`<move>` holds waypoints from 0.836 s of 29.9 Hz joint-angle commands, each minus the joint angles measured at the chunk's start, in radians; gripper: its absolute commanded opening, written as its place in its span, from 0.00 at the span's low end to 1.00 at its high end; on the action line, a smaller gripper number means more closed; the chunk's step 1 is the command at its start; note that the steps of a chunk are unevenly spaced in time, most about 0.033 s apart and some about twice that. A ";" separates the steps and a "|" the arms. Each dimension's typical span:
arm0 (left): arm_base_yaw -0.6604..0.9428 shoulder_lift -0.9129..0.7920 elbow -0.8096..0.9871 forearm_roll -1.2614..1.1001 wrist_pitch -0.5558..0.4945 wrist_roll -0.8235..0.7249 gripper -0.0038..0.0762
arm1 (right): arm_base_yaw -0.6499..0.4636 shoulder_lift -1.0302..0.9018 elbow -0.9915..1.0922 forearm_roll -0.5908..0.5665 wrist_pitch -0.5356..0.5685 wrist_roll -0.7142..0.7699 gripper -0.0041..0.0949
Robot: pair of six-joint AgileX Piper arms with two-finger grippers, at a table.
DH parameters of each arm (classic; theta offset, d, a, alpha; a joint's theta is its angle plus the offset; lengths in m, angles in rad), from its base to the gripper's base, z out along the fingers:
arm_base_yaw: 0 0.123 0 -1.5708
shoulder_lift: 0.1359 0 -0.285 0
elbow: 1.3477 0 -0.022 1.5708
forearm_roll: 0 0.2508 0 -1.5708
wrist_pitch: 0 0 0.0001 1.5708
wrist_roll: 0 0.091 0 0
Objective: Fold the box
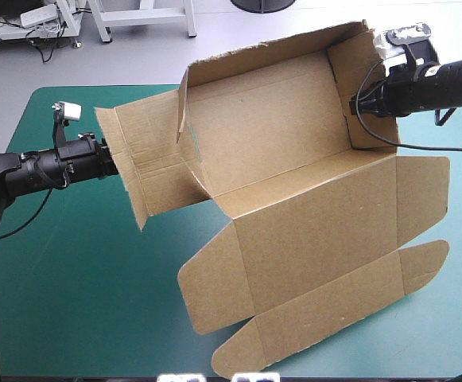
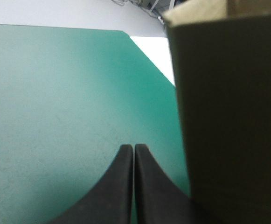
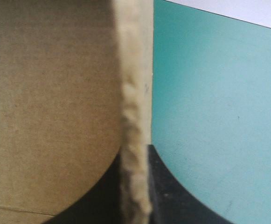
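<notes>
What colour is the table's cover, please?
The cover is plain teal-green, clearest in the high view.

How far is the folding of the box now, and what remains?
Done: the box has its back wall and right end wall standing. In hand: the right gripper pinches the right wall's edge; the left gripper, shut, sits beside the left flap, not holding it. Left: the left flaps splay untucked and the lid lies flat.

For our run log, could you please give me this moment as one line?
box: walls partly raised, lid open | left pincer: shut, empty, beside the box | right pincer: shut on the box's wall edge
</notes>
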 commanded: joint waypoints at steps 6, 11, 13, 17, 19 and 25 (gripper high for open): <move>-0.002 -0.031 -0.033 -0.144 0.098 -0.051 0.05 | 0.014 0.003 -0.026 0.047 -0.084 0.042 0.02; -0.053 -0.031 -0.037 -0.224 0.098 -0.044 0.05 | 0.064 0.034 -0.026 0.017 -0.121 0.071 0.02; -0.082 -0.031 -0.037 -0.201 0.098 -0.039 0.05 | 0.079 0.043 -0.026 0.011 -0.143 0.075 0.02; -0.127 -0.031 -0.037 -0.186 0.098 -0.037 0.15 | 0.095 0.062 -0.026 0.009 -0.172 0.080 0.02; -0.131 -0.031 -0.037 -0.209 0.098 -0.037 0.26 | 0.104 0.071 -0.026 -0.008 -0.187 0.095 0.02; -0.131 -0.031 -0.048 -0.229 0.098 -0.042 0.60 | 0.128 0.085 -0.026 -0.027 -0.219 0.112 0.02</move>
